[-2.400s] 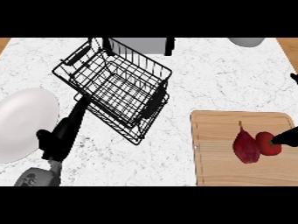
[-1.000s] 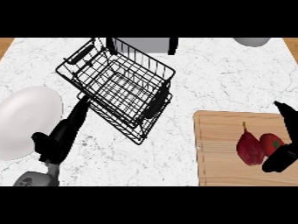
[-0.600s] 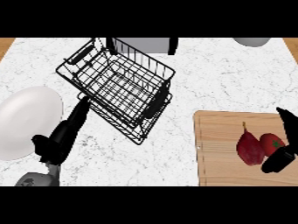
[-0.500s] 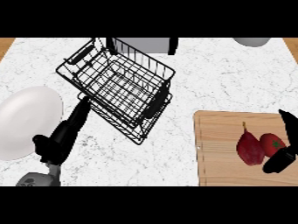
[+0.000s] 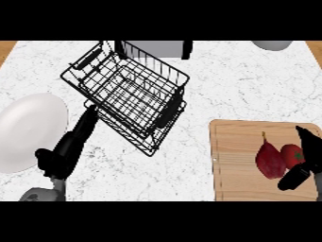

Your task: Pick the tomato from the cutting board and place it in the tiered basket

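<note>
tomato: small round red tomato on the light wooden cutting board, toward its right edge, at about 4 o'clock in the view
beside tomato: dark red pear-shaped fruit with thin stem touching or just beside it at 9 o'clock, also on the board
right hand: black right hand at the tomato's 3 o'clock, fingers straight above it, thumb at 5–6 o'clock below; spread apart around the tomato, not closed on it; contact cannot tell
cutting board: lies flat on white marbled countertop, lower right
basket: black wire tiered basket well apart from board, at 10 o'clock from it, tilted, two tiers, nothing inside
left hand: black left hand at 8 o'clock of view, fingers straight, tips near basket's lower left edge, holding nothing
plate: white round plate just left of left hand
far edge: grey box-shaped object at 12 o'clock behind basket; white rounded object at 1 o'clock, cut off
</note>
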`<action>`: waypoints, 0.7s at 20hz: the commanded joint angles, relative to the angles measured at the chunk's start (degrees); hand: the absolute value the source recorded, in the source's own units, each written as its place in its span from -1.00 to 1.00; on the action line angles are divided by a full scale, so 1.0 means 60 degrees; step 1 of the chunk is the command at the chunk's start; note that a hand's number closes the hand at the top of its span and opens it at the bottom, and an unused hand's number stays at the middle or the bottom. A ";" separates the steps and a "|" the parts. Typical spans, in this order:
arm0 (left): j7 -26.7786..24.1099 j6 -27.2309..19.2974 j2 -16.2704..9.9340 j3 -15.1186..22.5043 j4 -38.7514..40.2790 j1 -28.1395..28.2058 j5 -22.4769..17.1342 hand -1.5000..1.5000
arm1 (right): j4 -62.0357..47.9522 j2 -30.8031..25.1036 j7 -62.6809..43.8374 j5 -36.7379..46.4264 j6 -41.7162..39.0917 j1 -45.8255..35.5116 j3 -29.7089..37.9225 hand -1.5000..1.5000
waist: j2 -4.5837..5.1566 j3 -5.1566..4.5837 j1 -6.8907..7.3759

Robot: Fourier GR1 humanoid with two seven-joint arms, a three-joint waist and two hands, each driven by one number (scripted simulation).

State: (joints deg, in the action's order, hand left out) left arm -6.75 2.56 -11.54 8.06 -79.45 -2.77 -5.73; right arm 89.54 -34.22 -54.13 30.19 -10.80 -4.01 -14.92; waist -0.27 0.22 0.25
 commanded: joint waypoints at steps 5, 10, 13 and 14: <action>0.0605 0.0298 0.0105 -0.0361 -0.0690 -0.0175 0.0074 0.00 | -0.0868 0.0831 0.0956 0.0712 -0.0075 -0.0024 0.0711 -1.00 | 0.0040 -0.0035 -0.0027; 0.0421 0.0200 0.0394 -0.0359 0.0091 -0.0605 0.0194 0.00 | -0.0917 0.0607 0.2694 0.0918 0.0974 -0.0069 0.1035 1.00 | 0.0042 -0.0035 -0.0080; 0.0577 0.0548 0.0116 -0.0684 -0.0359 -0.0378 -0.0032 0.00 | -0.0843 0.1135 0.2556 0.1414 0.1177 -0.0193 0.0917 1.00 | 0.0038 -0.0036 -0.0045; 0.1107 0.0378 0.0384 -0.0393 -0.0487 -0.0651 0.0119 0.00 | -0.1261 0.1233 0.3067 0.1728 0.1466 0.0151 0.0656 1.00 | 0.0041 -0.0034 -0.0054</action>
State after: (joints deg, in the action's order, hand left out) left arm -3.07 4.69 -10.62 5.56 -80.66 -3.06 -4.72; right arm 82.80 -28.47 -39.30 37.54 -4.60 -4.62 -10.28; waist -0.12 0.07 0.27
